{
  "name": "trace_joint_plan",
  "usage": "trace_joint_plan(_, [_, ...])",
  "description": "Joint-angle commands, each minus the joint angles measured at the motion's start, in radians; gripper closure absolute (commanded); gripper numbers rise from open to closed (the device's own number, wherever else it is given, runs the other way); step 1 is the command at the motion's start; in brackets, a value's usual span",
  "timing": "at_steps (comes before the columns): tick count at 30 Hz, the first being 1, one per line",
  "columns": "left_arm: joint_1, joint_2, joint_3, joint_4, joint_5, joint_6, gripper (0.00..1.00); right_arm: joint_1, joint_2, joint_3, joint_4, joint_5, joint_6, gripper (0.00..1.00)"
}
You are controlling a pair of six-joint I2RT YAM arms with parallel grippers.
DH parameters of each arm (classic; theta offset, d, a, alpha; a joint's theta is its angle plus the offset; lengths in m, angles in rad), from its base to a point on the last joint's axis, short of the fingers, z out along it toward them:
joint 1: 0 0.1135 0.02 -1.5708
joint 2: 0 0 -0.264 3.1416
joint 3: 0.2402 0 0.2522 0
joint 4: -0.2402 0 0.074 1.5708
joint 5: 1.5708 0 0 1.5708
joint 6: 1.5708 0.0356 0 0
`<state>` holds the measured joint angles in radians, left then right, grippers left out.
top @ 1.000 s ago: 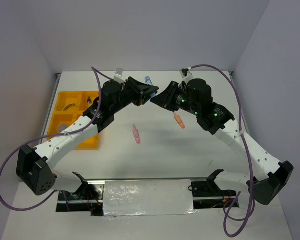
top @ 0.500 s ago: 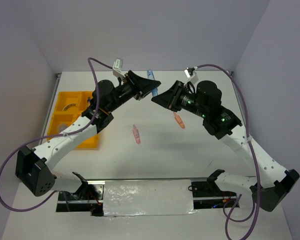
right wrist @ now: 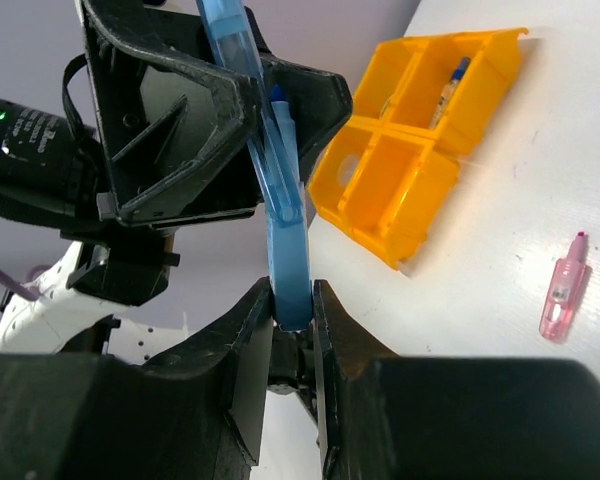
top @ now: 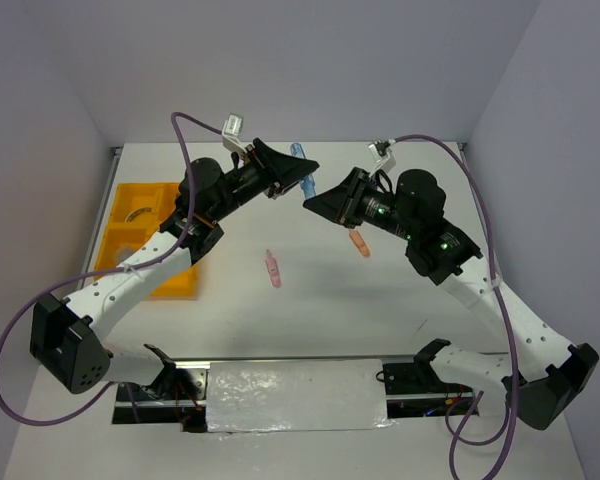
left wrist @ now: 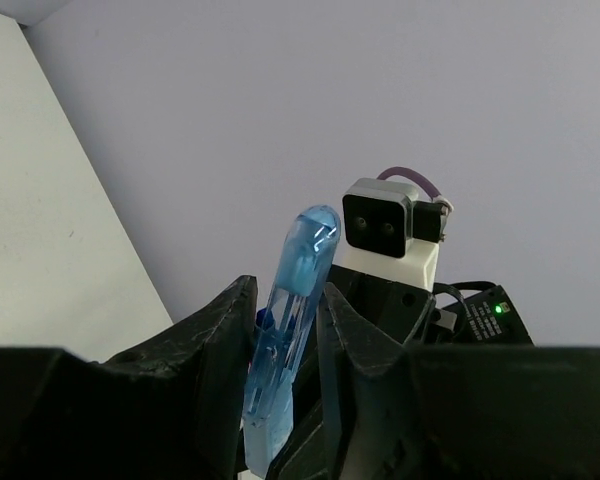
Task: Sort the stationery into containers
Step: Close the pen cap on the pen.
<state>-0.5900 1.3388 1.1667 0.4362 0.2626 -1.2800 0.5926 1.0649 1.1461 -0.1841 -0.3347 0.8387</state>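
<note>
Top cam: fixed, high up behind both arms, looking down and fwd over the whole table [top: 380, 300]. Arm bases sit at the bottom edge, back wall at the top. Widest, farthest view.

Left wrist cam: right behind the left gripper [left wrist: 285, 290], v. close, tilted up. Sees mostly wall, a strip of table at left, and the right arm's camera [left wrist: 385, 225] facing it.

Right wrist cam: right behind the right gripper [right wrist: 291, 290], v. close, aimed at the left arm [right wrist: 130, 120], with table beyond.

Shared: blue marker [left wrist: 298, 280] shows in all 3. Yellow tray [right wrist: 477, 38] and pink marker [right wrist: 563, 290] show in right wrist and top only.
</note>
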Motion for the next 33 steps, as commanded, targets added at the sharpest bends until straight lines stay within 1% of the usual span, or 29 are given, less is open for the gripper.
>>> trace_joint_plan(1, [0.010,-0.033,0.027,0.140,0.046,0.010,0.59,-0.016,-0.037,-0.043,0.079,-0.041,-0.015,1.00])
trace_joint_plan(2, [0.009,-0.033,0.025,0.147,0.052,0.005,0.59,-0.016,-0.039,-0.046,0.092,-0.044,-0.018,1.00])
trace_joint_plan(3, [0.009,-0.032,0.024,0.154,0.058,-0.004,0.62,-0.016,-0.039,-0.048,0.107,-0.049,-0.027,1.00])
trace_joint_plan(8, [0.010,-0.023,0.014,0.171,0.075,-0.025,0.65,-0.016,-0.026,-0.026,0.158,-0.062,-0.082,1.00])
trace_joint_plan(13, [0.009,-0.023,0.010,0.180,0.083,-0.042,0.65,-0.016,0.012,0.032,0.161,-0.089,-0.130,1.00])
trace_joint_plan(16, [0.010,-0.027,0.017,0.165,0.081,-0.029,0.65,-0.016,0.032,0.038,0.163,-0.104,-0.122,1.00])
trace_joint_plan(20, [0.009,-0.027,0.025,0.161,0.081,-0.013,0.66,-0.023,0.036,0.044,0.141,-0.078,-0.105,1.00])
trace_joint_plan(29, [0.010,-0.064,0.017,0.116,0.055,0.056,0.66,-0.042,0.075,0.138,0.061,-0.049,-0.058,1.00])
trace_joint_plan(33, [0.009,-0.070,0.002,0.130,0.058,0.067,0.65,-0.056,0.099,0.165,0.074,-0.070,-0.032,1.00])
